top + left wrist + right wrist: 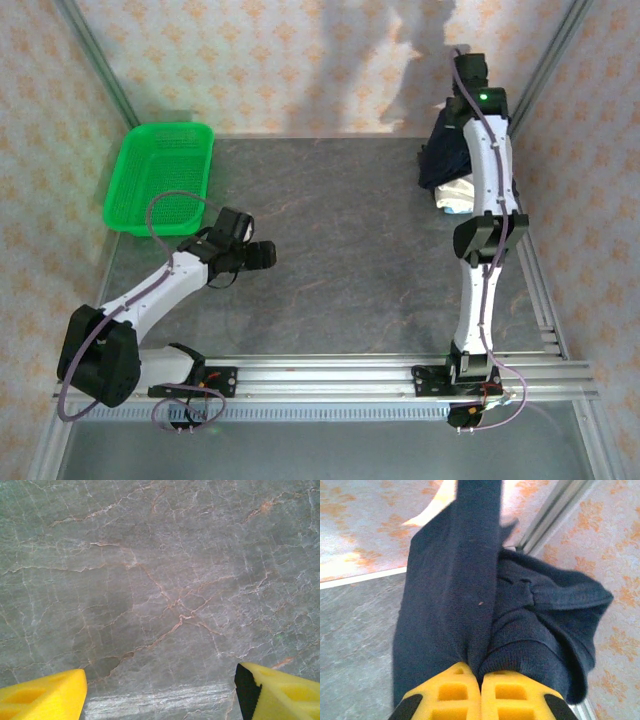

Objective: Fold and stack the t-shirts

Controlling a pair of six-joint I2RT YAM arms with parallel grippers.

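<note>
Progress looks nearly complete. The white shirt (455,194) lies as a folded bundle at the far right of the table (340,230), so that one seems done. The navy shirt (447,590) is folded too: it hangs from the right gripper (481,680), whose yellow fingers are pinched tight together on a fold of the cloth. From above it sits over and just behind the white bundle, close to the far right corner. Whether its lower edge touches the bundle I cannot tell. The left gripper (161,687) is spread wide with nothing between its fingers, hovering over bare table near the left side, just beside the green basket (160,175) and well apart from both shirts. What is left, by my reading, is to lay the folded navy shirt down on the white one and straighten it. That probably calls for the right arm alone.
</note>
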